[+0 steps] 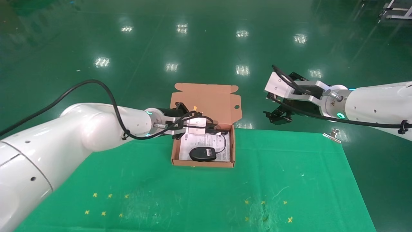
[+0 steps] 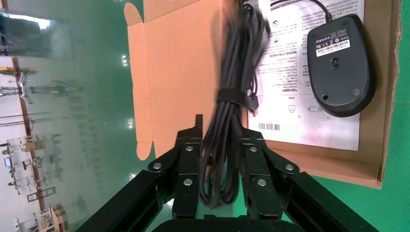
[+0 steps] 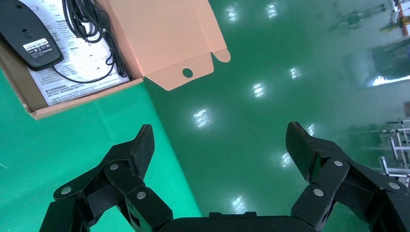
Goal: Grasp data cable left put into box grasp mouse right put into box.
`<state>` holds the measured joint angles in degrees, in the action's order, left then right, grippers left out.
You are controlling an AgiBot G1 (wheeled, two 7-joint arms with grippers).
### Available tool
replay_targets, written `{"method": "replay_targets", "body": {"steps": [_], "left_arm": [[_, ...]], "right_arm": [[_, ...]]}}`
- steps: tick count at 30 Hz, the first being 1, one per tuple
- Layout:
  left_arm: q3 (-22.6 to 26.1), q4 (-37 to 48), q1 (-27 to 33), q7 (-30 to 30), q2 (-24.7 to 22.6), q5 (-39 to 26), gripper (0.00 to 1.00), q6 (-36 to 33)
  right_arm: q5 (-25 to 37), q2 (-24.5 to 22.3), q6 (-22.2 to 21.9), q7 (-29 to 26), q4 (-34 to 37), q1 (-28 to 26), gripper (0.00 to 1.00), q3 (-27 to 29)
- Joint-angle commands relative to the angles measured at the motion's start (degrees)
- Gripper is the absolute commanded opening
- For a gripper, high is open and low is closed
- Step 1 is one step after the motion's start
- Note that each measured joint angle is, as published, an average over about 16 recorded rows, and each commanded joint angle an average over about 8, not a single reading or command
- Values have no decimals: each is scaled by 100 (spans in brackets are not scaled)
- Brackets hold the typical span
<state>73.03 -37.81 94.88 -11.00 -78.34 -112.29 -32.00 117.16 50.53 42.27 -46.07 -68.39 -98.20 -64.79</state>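
The orange-brown box [image 1: 203, 164] lies open mid-table, flap lid [image 1: 206, 103] standing up at the back, a white printed sheet [image 2: 300, 111] inside. The black mouse [image 1: 202, 154] lies upside down in it, label up, also in the left wrist view [image 2: 341, 67] and the right wrist view [image 3: 29, 36]. My left gripper [image 1: 213, 129] hangs over the box's back part, shut on the bundled black data cable [image 2: 227, 121], whose free end reaches the sheet [image 3: 84, 19]. My right gripper [image 1: 278, 114] is open and empty beyond the table's far edge, right of the box.
The green cloth [image 1: 273, 180] covers the table, with small yellow crosses front left and front right. A small metal clip [image 1: 333, 135] sits at the far right edge. The shiny green floor lies beyond.
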Motion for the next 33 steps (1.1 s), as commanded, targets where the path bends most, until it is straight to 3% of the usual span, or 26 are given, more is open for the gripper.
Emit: {"method": "replay_targets", "body": {"steps": [1, 12, 19, 26, 33], "left_arm": [[-8, -1, 0, -2, 0, -12, 100, -1], [-53, -172, 31, -52, 150, 33, 100, 11], [-222, -161, 401, -276, 363, 122, 100, 34], [-359, 126, 803, -542, 508, 40, 100, 106], [-623, 79, 729, -589, 706, 318, 100, -119]], "right_arm": [[-2, 1, 0, 0, 1, 1, 100, 0], [-9, -2, -12, 0, -3, -5, 100, 9], [32, -67, -101, 18, -97, -101, 100, 77], [220, -60, 101, 181, -208, -257, 100, -6], [-14, -81, 394, 356, -246, -150, 100, 129]]}}
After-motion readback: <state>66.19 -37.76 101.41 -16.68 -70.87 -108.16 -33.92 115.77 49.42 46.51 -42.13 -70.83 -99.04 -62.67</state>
